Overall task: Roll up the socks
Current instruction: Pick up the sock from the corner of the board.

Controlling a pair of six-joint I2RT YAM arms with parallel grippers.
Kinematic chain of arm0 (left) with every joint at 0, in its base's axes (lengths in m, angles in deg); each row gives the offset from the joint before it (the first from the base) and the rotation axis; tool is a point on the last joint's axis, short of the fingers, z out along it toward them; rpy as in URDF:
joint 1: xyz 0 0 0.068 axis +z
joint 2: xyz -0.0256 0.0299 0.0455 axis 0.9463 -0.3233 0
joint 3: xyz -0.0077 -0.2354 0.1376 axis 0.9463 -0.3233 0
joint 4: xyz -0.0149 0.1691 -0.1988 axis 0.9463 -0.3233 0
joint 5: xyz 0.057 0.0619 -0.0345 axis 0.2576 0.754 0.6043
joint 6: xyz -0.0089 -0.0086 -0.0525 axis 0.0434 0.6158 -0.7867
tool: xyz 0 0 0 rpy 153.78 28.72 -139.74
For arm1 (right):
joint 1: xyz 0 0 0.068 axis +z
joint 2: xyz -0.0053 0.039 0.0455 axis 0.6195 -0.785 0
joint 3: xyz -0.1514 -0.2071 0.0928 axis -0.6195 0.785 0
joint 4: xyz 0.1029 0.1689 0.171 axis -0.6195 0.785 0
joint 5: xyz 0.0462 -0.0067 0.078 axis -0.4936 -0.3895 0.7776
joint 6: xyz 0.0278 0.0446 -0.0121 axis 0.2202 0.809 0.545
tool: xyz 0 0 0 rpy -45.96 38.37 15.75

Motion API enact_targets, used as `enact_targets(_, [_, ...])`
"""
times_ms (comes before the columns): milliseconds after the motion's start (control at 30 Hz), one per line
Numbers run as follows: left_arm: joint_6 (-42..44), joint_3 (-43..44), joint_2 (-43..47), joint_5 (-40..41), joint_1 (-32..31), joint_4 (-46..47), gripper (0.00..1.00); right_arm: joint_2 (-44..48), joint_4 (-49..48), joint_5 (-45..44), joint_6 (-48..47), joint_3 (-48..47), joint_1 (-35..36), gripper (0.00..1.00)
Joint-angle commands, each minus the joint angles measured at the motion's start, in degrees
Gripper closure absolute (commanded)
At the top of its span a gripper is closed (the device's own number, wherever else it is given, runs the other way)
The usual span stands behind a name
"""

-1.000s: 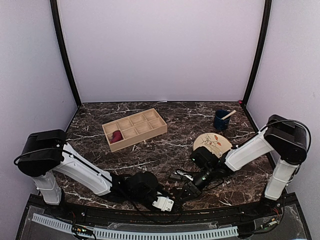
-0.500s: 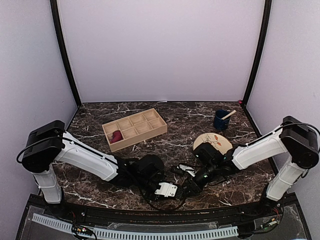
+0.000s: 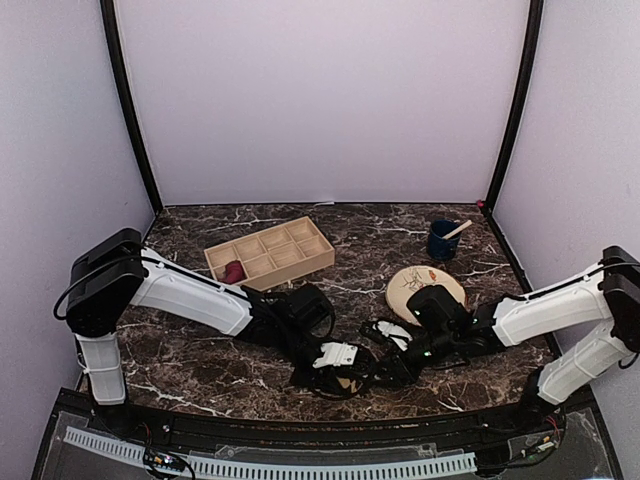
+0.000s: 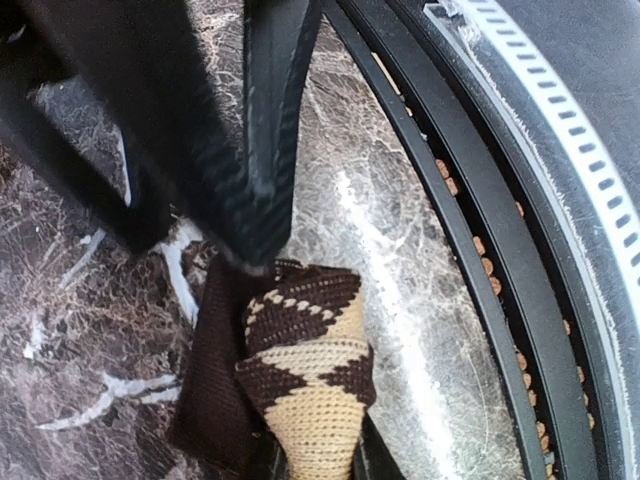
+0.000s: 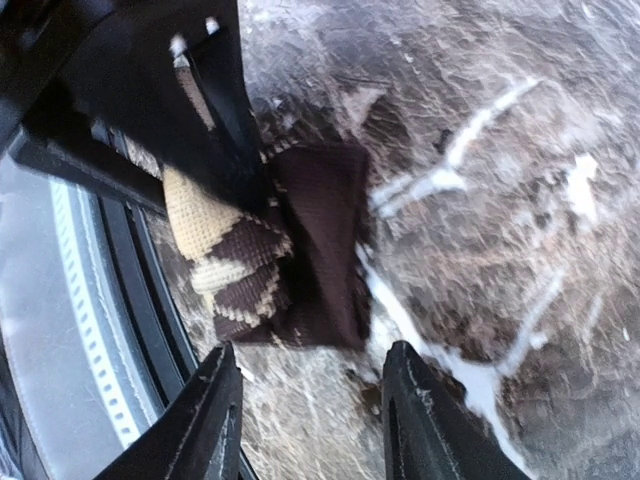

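Observation:
A knitted sock, dark brown with a cream zigzag pattern, lies partly folded on the marble table close to its front edge. My left gripper is shut on the cream end of it. In the right wrist view the same sock lies just ahead of my right gripper, whose fingers stand open and apart from the fabric. From above, the left gripper and right gripper meet over the sock at the front centre, which is mostly hidden under them.
A wooden compartment tray with a red item in it sits at the back left. A blue cup with a stick and a round plate are at the right. The black front rail runs close beside the sock.
The right gripper has opened and let go of the sock. It has shifted away from the front edge and a little to the right, the left one still holding the sock.

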Motion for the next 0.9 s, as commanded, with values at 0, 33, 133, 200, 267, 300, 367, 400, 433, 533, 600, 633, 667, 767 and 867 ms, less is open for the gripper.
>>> enact_targets(0, [-2.95, 0.54, -2.45, -4.79, 1.11, -8.32, 0.93, 3.36, -4.61, -4.84, 0.01, 3.21, 0.05, 0.56])
enact_targets(33, [-3.35, 0.68, -2.65, -5.20, 1.31, -8.47, 0.93, 4.17, -5.20, -5.61, 0.23, 3.85, 0.22, 0.56])
enact_targets(133, [-4.89, 0.98, -3.11, -6.76, 1.98, -8.53, 0.94, 7.03, -6.17, -8.79, 0.35, 5.32, 1.26, 0.55])
enact_targets(200, [-5.75, 1.22, -3.29, -7.97, 2.62, -8.57, 0.95, 8.75, -6.11, -10.71, 0.36, 5.96, 2.07, 0.55])
enact_targets(267, [-6.40, 1.62, -3.50, -8.86, 3.32, -8.86, 0.99, 9.76, -6.02, -11.73, 0.40, 6.26, 2.62, 0.54])
enact_targets(300, [-6.71, 1.80, -3.56, -9.34, 3.61, -9.03, 1.00, 9.94, -5.87, -11.99, 0.36, 6.30, 2.88, 0.54])
enact_targets(367, [-7.40, 2.15, -3.52, -9.82, 4.23, -9.29, 1.00, 10.20, -5.64, -13.05, 0.40, 6.25, 3.83, 0.54])
enact_targets(400, [-7.73, 2.32, -3.47, -9.89, 4.42, -9.35, 1.00, 10.40, -5.63, -13.77, 0.50, 6.27, 4.35, 0.54])
enact_targets(433, [-8.16, 2.44, -3.33, -9.93, 4.67, -9.36, 1.00, 10.62, -5.80, -14.35, 0.67, 6.32, 4.80, 0.54])
enact_targets(533, [-9.68, 2.20, -2.21, -10.58, 5.52, -8.51, 1.00, 11.76, -6.18, -15.98, 1.28, 6.65, 5.45, 0.54])
enact_targets(600, [-10.94, 1.69, -1.01, -11.27, 6.47, -7.75, 1.00, 12.33, -6.08, -16.58, 1.39, 6.43, 5.55, 0.54])
enact_targets(633, [-11.88, 1.45, -0.36, -11.89, 7.15, -7.25, 1.00, 12.49, -6.05, -16.73, 1.49, 6.42, 5.55, 0.54])
enact_targets(667, [-12.85, 1.04, 0.36, -12.53, 8.06, -6.59, 1.00, 12.59, -5.96, -16.84, 1.54, 6.39, 5.55, 0.54])
enact_targets(767, [-16.08, -0.63, 3.24, -15.32, 11.21, -3.73, 1.00, 12.87, -6.21, -17.38, 2.05, 6.31, 5.55, 0.54])
enact_targets(867, [-20.36, -2.76, 6.83, -15.84, 14.85, 0.23, 1.00, 12.87, -6.51, -17.82, 2.37, 6.33, 5.57, 0.54])
